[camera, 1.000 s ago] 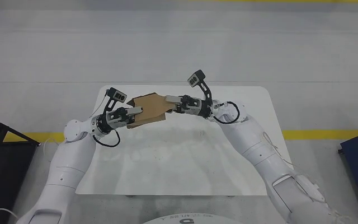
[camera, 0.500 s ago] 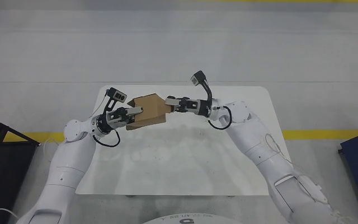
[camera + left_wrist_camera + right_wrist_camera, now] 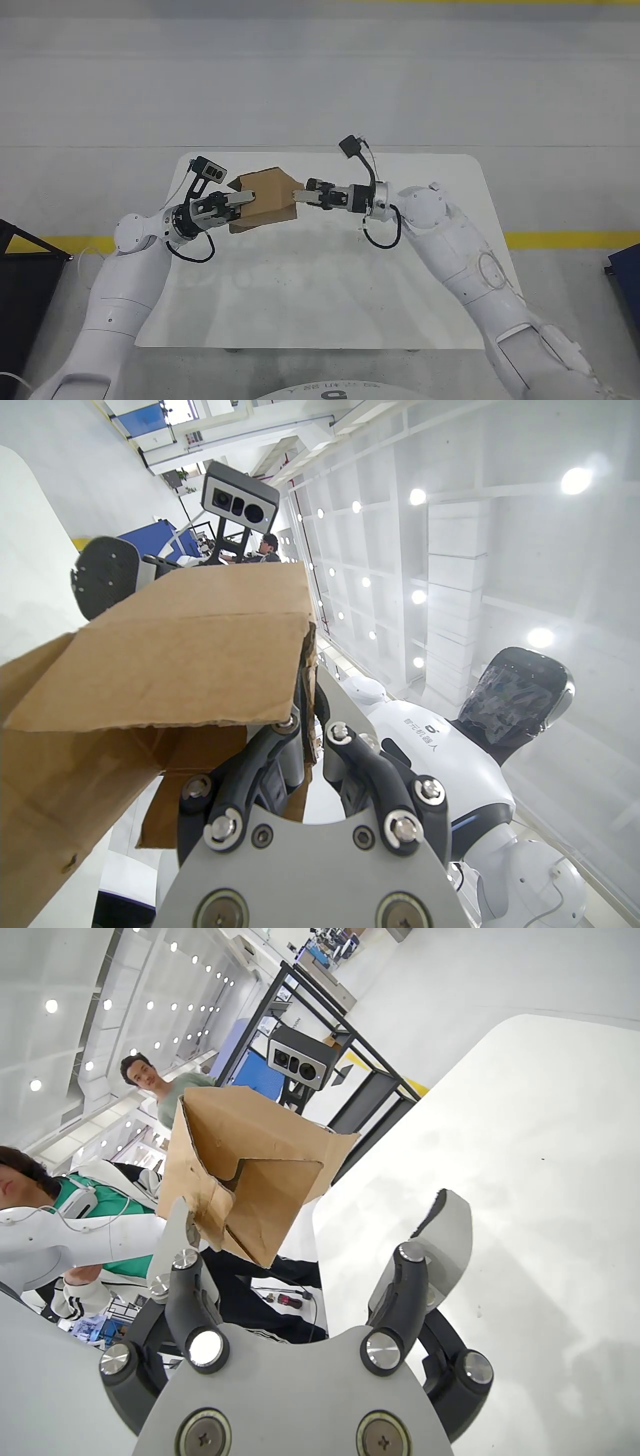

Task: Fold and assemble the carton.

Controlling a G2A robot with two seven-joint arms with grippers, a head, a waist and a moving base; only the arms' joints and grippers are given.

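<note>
- The left claw (image 3: 309, 720) is clamped on one frayed wall edge of the carton (image 3: 268, 190), which hangs in the air above the desk (image 3: 400, 290). The right claw (image 3: 315, 1208) has its fingers apart at the carton's opposite end. One finger sits close to a ragged flap corner; I cannot tell whether it touches.
- The whole hold is one pinch on thin card. A firm push from the carton's far end could likely swing the carton in that pinch or pull it free, dropping it to the desk.
- The clamped edge already looks torn. Twisting load there may rip it further and weaken the grip.
- At the carton's open end the flaps lie half folded. A finger catching the ragged corner could bend it off its crease or tear it rather than tuck it in.
- The carton does not look fully squared. Pressing on a wall instead of a flap could collapse it flat.
- Closing the right claw over two layers at once might crush the corner.
</note>
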